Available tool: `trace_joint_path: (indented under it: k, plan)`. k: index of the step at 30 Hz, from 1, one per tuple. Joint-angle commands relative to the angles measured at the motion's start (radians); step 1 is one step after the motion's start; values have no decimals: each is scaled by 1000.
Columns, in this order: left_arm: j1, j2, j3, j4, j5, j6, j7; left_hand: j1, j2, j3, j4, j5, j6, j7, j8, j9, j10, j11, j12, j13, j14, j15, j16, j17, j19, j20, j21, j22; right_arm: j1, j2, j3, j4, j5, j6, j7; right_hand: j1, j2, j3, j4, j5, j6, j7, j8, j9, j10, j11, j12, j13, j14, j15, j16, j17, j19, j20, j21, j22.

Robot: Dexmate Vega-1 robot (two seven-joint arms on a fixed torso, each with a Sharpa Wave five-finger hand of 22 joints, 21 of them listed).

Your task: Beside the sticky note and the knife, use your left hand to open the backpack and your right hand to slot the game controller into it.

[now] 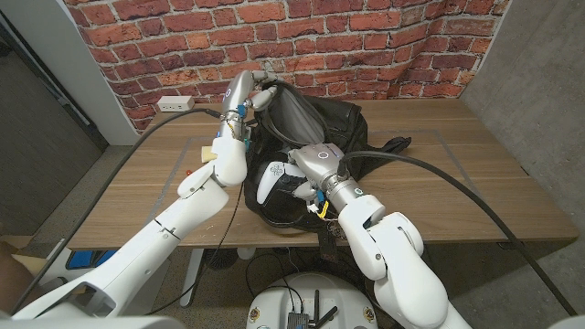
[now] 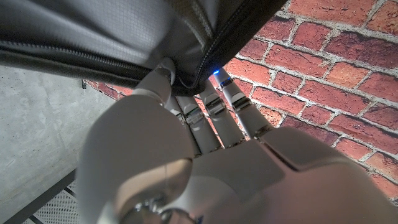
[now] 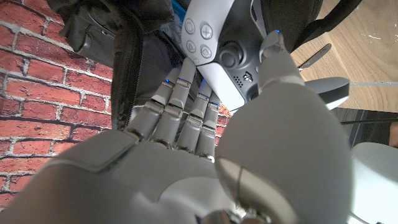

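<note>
The left hand's fingers [image 2: 214,109] are hooked over the zippered rim of the backpack [image 2: 112,31], thumb on one side and the rest on the other, gripping the fabric edge and holding it lifted. In the head view the left hand [image 1: 259,93] sits at the far top of the backpack [image 1: 343,123], where the grey lining of the opened mouth shows just behind it.

The right hand's fingers [image 3: 180,99] are wrapped around the white game controller [image 3: 217,43], with the thumb pressed on its face near the stick and the others behind its body, so the controller is firmly held. In the head view the right hand [image 1: 306,178] carries the game controller [image 1: 271,180] above the near, lower part of the black backpack, short of the opened mouth; the backpack's dark front panel lies between controller and opening.

The backpack lies in the middle of the wooden counter [image 1: 457,174]. A yellow sticky note [image 1: 208,153] lies on the counter beside the left forearm. A white power strip [image 1: 174,104] sits at the counter's far edge against the brick wall [image 1: 366,37].
</note>
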Motion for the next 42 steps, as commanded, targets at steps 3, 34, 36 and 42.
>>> trace_joint_path:
  k: [3,34,36,42]
  plan:
    - [6,3,-11,-4,-29,-7,-6,-6,1,4,2,5,3,8,-2,5,12,-1,7,3,4,-51,-3,2,12,-142,3,2,82,-7,-13,52,53,-18,-4,133,166,7,1,6,92,-81,0,3,135,-122,-4,4,60,-203,-3,4,9,-142,5,4]
    - [9,-12,-30,1,-90,-4,0,-5,0,7,2,5,1,11,-4,5,11,0,6,3,9,-51,-2,3,15,-141,1,1,193,-15,-46,146,95,-93,30,127,173,3,6,11,91,-79,-5,4,136,-122,-10,11,62,-201,-9,10,9,-142,5,4]
    - [10,-11,-30,0,-90,-3,2,-5,0,7,2,5,2,10,-4,5,12,0,6,3,8,-51,-3,3,15,-141,1,1,196,-14,-47,151,96,-98,30,126,174,3,6,11,92,-80,-5,4,136,-122,-10,11,61,-201,-10,10,9,-142,5,4]
    - [16,-10,-33,-4,-93,-7,8,-5,0,8,2,6,1,12,-5,5,12,0,6,3,8,-51,-3,3,15,-141,1,1,205,-10,-52,169,102,-116,29,122,176,2,8,12,91,-79,-6,4,137,-122,-12,13,61,-201,-12,11,9,-142,5,4]
